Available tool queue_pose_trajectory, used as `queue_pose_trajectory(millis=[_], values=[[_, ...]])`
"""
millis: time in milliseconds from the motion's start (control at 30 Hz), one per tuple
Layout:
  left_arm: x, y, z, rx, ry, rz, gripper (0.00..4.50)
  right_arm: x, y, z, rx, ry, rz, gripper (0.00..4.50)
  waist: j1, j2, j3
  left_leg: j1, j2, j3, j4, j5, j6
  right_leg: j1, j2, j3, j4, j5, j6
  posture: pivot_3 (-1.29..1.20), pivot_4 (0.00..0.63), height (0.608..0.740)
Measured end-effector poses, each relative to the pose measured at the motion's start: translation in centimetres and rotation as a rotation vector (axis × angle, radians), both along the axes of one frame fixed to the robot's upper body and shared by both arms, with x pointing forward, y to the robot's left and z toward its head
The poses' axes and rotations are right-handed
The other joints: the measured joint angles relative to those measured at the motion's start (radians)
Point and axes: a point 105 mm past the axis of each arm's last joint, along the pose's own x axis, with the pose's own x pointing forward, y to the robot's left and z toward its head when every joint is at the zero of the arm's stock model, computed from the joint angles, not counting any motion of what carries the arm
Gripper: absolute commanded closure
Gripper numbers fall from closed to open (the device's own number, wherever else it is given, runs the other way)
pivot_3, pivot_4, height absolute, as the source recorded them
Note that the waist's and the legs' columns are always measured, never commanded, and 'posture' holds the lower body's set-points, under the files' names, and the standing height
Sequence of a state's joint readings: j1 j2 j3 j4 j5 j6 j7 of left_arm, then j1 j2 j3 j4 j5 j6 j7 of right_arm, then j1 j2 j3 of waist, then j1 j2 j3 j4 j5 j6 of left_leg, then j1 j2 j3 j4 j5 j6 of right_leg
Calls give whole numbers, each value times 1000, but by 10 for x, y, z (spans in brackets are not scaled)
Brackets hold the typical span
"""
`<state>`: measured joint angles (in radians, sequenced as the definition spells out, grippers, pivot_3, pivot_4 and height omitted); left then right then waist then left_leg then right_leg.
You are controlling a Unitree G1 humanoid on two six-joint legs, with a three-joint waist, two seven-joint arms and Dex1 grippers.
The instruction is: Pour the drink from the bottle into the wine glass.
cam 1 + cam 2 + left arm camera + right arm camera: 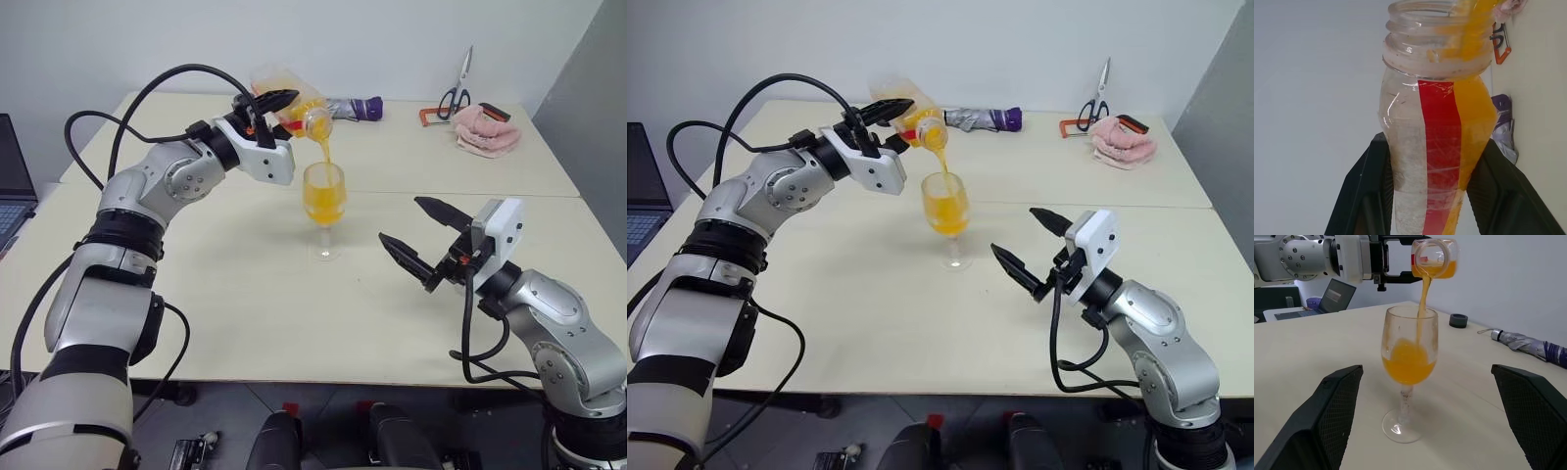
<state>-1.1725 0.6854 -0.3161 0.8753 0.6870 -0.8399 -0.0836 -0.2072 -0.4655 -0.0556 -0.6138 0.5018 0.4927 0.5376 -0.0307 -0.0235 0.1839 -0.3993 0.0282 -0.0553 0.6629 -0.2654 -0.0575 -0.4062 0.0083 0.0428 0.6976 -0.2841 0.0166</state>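
I've got the left end effector point(272, 104) clamped on the bottle point(291, 100), tipped so the drink point(1422, 298) streams into the wine glass point(324, 201) on the table point(245, 294); right end effector point(423, 238) waits open nearby.

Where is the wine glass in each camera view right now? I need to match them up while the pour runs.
Left eye view: wine glass, centre, below the tilted bottle.
Right eye view: just left of centre, under the bottle's mouth.
Left wrist view: no glass to point to; the bottle is close up.
Right wrist view: centre, between the right gripper's fingers.
Shared landmark: the folded umbrella.
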Motion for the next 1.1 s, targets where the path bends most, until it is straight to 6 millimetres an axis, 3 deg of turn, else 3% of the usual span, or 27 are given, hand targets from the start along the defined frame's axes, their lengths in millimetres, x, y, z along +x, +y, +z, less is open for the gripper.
queue_pose_trajectory(millis=[1100], values=[[0,4,1,1,-6,11,2839,-11,13,-6,-30,45,100,0,0,0,0,0,0,0,0,0,0,0,0,0,0,0,0,0,150,740]])
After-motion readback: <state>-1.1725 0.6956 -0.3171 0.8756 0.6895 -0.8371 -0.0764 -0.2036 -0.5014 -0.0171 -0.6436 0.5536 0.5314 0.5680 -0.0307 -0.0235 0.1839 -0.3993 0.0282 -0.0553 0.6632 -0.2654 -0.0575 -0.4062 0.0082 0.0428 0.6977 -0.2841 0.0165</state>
